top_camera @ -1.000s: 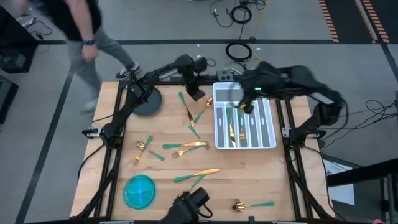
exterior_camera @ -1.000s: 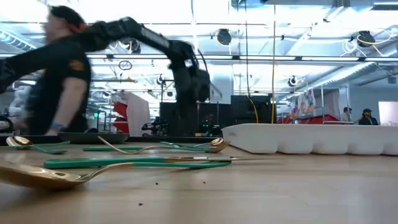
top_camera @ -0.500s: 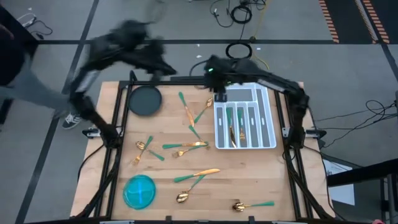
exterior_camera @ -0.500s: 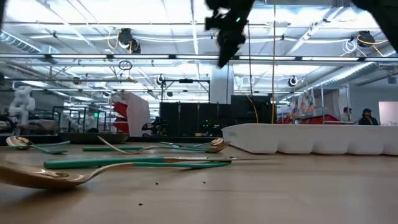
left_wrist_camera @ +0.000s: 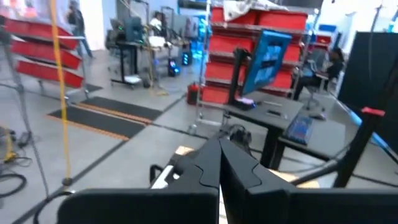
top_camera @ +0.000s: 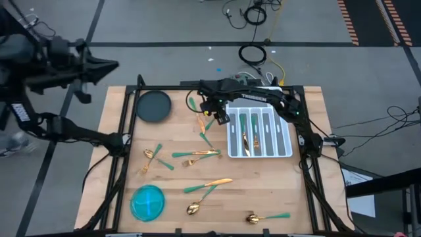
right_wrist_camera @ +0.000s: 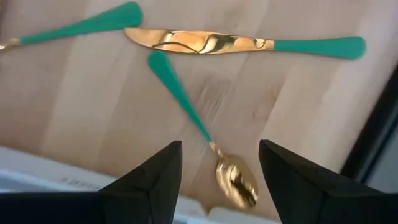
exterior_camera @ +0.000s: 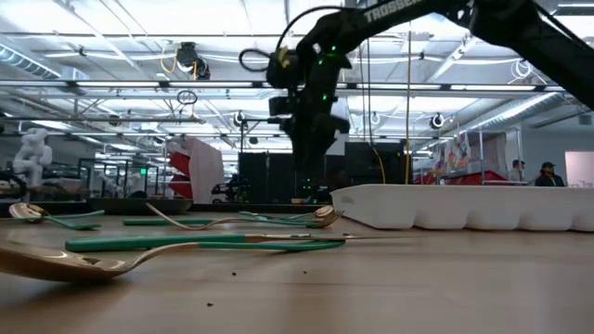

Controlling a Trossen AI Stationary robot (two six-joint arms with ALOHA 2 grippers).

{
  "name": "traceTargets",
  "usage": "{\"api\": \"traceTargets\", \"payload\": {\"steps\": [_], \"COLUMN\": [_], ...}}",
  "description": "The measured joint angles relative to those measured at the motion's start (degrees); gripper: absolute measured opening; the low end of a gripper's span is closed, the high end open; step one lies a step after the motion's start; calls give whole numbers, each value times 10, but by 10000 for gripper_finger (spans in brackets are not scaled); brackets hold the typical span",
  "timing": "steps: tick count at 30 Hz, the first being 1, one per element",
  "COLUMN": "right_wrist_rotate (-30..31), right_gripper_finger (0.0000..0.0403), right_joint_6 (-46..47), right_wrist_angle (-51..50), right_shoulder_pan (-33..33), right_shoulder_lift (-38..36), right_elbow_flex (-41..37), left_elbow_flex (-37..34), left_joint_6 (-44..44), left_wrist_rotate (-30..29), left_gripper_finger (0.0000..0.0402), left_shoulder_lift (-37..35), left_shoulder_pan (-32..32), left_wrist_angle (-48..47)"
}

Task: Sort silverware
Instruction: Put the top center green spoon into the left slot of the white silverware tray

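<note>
The silverware, gold heads on teal handles, lies scattered flat on the wooden table; several pieces lie in the white tray (top_camera: 290, 149). My right gripper (top_camera: 218, 118) points down, open, over the far cluster. Its fingers (right_wrist_camera: 158, 177) stand on either side of a small spoon (right_wrist_camera: 233, 180) without touching it. A knife (right_wrist_camera: 205, 42) lies just beyond that spoon. In the low view the right gripper (exterior_camera: 306, 172) hangs just above the table. My left gripper (left_wrist_camera: 219, 165) is shut, raised high beyond the table's far left corner (top_camera: 108, 64), and points level into the room.
A dark round plate (top_camera: 154, 106) sits at the far left and a blue bowl (top_camera: 147, 201) at the near left. More silverware lies mid-table (top_camera: 197, 155) and near the front edge (top_camera: 266, 216). The tray's long white wall (exterior_camera: 464, 209) stands on the right.
My left arm has swung up and away from the far middle of the table to beyond its far left corner, turning level. My right gripper has gone from above the tray toward the table's left and down to the far cluster of silverware. The silverware has not moved.
</note>
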Motion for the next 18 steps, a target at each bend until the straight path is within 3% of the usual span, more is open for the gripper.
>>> {"api": "traceTargets", "payload": {"steps": [4, 14, 18], "right_wrist_rotate": [8, 119, 137], "right_gripper_finger": [206, 205, 186], "right_joint_6": [-12, -27, -29], "right_wrist_angle": [9, 15, 16], "right_shoulder_pan": [1, 0, 0], "right_shoulder_lift": [34, 87, 91], "right_elbow_flex": [0, 0, 1], "left_elbow_flex": [0, 0, 0], "left_joint_6": [0, 0, 4], "left_wrist_rotate": [-7, -7, -7], "left_gripper_finger": [8, 11, 12], "left_shoulder_lift": [-20, -25, -23], "left_shoulder_pan": [0, 0, 0], "left_wrist_angle": [-1, -22, -22]}}
